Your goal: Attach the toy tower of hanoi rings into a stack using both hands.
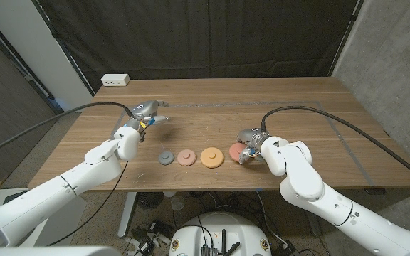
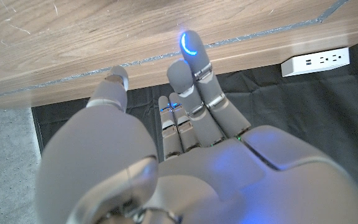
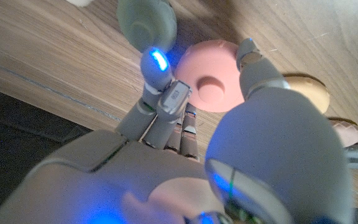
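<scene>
Rings lie in a row near the table's front edge, none stacked yet: a small grey ring [image 1: 165, 158], a pale pink ring [image 1: 186, 157], an orange ring [image 1: 211, 156] and a larger red-pink ring [image 1: 236, 152], each just beside the next. The right hand [image 1: 250, 147] sits at the red-pink ring's far side; in the right wrist view its fingers [image 3: 160, 81] and thumb are closed on that ring [image 3: 211, 84], gripping it. So the whole stacking is left to do. Farther back, the left hand [image 1: 148, 114] hovers well apart from the row, fingers [image 2: 194, 68] apart and holding nothing. At the wooden table's [image 1: 297, 96] far left corner lies a white power strip [image 1: 116, 80], clear of the work. Nothing stands between either hand and the rings.
</scene>
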{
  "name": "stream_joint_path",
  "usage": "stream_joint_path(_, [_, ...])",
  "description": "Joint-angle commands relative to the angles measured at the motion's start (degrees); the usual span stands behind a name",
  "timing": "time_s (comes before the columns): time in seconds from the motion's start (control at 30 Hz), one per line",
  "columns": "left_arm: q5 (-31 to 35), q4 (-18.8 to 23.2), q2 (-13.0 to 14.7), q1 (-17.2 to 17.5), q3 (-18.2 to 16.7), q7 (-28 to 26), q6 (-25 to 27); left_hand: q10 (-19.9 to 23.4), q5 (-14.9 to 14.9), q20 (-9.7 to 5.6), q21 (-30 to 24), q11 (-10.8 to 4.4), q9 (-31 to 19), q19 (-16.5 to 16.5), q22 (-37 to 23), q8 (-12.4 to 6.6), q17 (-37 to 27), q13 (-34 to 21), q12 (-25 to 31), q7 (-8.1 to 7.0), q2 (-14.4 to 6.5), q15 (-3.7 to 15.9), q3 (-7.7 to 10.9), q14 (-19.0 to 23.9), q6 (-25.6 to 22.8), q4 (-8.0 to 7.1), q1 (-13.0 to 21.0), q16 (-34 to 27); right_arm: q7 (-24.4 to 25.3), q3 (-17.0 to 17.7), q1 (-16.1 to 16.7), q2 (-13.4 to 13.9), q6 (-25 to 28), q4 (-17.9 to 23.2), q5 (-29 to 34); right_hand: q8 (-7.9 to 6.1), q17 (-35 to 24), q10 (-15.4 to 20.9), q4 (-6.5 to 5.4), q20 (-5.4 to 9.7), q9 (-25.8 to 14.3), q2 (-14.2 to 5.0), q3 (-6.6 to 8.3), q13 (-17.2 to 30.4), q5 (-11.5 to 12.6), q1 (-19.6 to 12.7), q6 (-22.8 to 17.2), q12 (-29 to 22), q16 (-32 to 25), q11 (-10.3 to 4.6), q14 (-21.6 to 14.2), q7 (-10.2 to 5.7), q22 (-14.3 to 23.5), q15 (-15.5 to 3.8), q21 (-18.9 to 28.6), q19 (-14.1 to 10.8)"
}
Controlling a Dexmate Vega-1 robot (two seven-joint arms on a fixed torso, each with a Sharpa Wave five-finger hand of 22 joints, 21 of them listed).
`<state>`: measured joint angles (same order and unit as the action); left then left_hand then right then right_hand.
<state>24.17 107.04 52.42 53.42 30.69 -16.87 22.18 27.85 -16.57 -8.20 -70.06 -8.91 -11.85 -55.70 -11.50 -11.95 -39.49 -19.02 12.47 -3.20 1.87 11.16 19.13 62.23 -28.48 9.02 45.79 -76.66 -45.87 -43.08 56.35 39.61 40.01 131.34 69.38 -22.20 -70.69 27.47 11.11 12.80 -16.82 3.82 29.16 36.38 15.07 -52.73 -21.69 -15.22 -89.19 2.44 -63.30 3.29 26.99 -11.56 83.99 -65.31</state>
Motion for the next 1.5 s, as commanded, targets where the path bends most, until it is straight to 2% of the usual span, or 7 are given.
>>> stream_joint_path(0.03, [0.0, 0.3, 0.3, 1.0, -0.7, -0.8, 0.1, 0.0, -0.5, -3.82, -0.4, 0.30, -0.2, 0.4, -0.1, 0.28, -0.2, -0.2, -0.3, 0.12, -0.6, 1.30, 0.35, 0.5, -0.5, 0.15, -0.1, -0.2, -0.2, 0.7, -0.2, 0.4, -3.9, 1.7, 0.1, -1.44, -0.1, 13.8, -1.74, -0.18, -0.4, -2.13, 2.44, 4.3, 0.3, -2.3, -9.4, 0.3, 0.2, -13.25, -0.5, -8.55, 0.4, -0.93, 0.7, -0.2])
stream_joint_path(0.5, [-0.1, -1.4, -0.4, 0.6, -0.6, -1.9, -1.5, -0.1, -0.6, -3.81, -1.1, -0.05, -0.2, 0.8, 0.0, 0.32, -0.4, -0.4, -0.2, 0.09, -0.5, 1.30, 0.56, 0.4, -0.4, 0.18, -0.1, -0.2, -1.2, 0.1, -1.6, -1.7, -8.5, 2.0, 0.8, -1.47, -0.1, 14.3, -1.73, -0.16, -0.3, -1.91, 3.02, 4.9, 0.4, -2.2, -9.5, 1.2, 0.2, -13.20, -0.8, -8.66, -0.2, -0.93, 0.4, 0.3])
stream_joint_path(0.77, [-1.1, -3.2, -0.5, 0.6, -0.6, -3.0, -5.1, 0.0, -0.7, -3.80, -1.4, 0.09, -0.2, 0.9, 0.0, 0.29, -0.4, -0.6, -0.1, 0.07, -0.4, 1.30, 0.65, 0.4, -0.4, 0.18, -0.1, -0.2, -2.0, -0.9, -3.1, -2.8, -11.4, 1.0, 0.5, -1.49, -0.1, 14.5, -1.72, -0.16, -0.2, -1.86, 3.33, 5.1, 0.3, -2.2, -9.6, 1.7, 0.2, -12.91, -0.9, -8.62, 0.1, -0.93, 0.9, 0.0])
stream_joint_path(1.23, [-2.1, -3.0, 0.4, 3.4, -2.8, -5.7, -6.8, 0.4, -0.7, -3.83, -2.0, 0.00, -0.3, 1.1, 0.1, 0.13, -0.8, -0.9, 0.0, -0.08, -0.5, 1.29, 0.89, 0.7, -0.9, 0.25, 0.2, -0.6, -2.7, -3.0, -5.7, -5.0, -15.1, -1.1, -0.4, -1.50, -0.1, 14.7, -1.71, -0.16, -0.2, -1.85, 3.73, 5.6, 0.4, -2.3, -9.6, 2.1, 0.2, -12.95, -1.0, -8.60, 0.0, -0.93, 1.0, 0.0])
stream_joint_path(1.5, [-2.1, -2.9, 1.0, 4.1, -2.9, -5.4, -7.1, 0.2, -0.7, -3.81, -2.2, -0.11, -0.3, 1.3, 0.1, 0.18, -0.7, -1.0, -0.1, -0.16, -0.4, 1.29, 1.01, 0.2, -0.8, 0.25, 0.2, -0.3, -3.4, -4.0, -7.0, -6.1, -16.0, -1.8, 0.9, -1.50, -0.1, 14.7, -1.73, -0.16, -0.2, -1.79, 3.91, 5.7, 0.4, -2.3, -9.7, 2.3, 0.2, -12.93, -1.0, -8.53, -0.2, -0.94, 0.9, 0.2])
